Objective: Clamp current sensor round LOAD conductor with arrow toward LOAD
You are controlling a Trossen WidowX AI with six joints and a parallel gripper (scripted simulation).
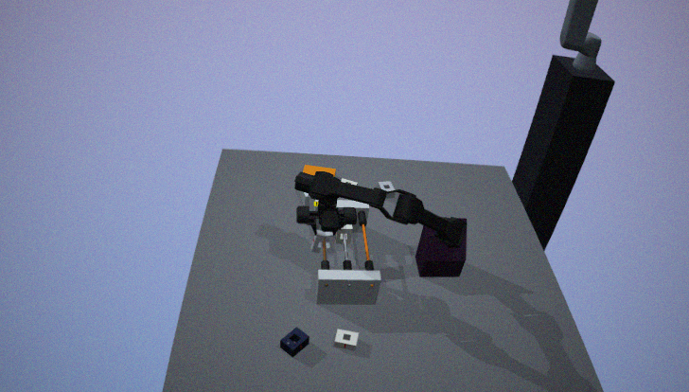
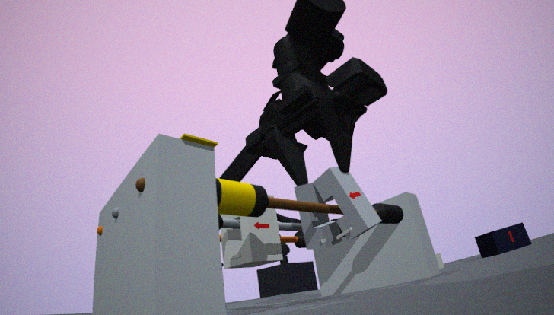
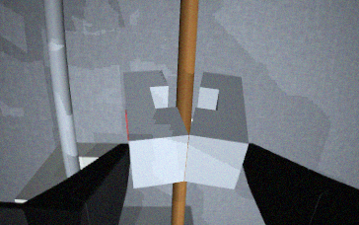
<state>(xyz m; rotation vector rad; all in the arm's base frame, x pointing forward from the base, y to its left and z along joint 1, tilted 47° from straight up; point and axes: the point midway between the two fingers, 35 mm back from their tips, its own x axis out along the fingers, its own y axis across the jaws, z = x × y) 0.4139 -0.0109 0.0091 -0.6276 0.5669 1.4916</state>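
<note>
A grey-white split-core sensor is held with its two halves spread and its opening facing down. My gripper is shut on its upper part, one finger on each half. The brown conductor runs between the halves, below the hinge. The lower jaw ends stand apart. The sensor's red arrow points toward the yellow band at the conductor's end and the block with a yellow plate. No marker text is legible. In the top view my arm mostly hides the sensor.
Another white sensor sits on the silver conductor beside the brown one. An orange conductor lies beyond it. The other end block carries all three. A dark blue sensor and a white sensor lie nearby.
</note>
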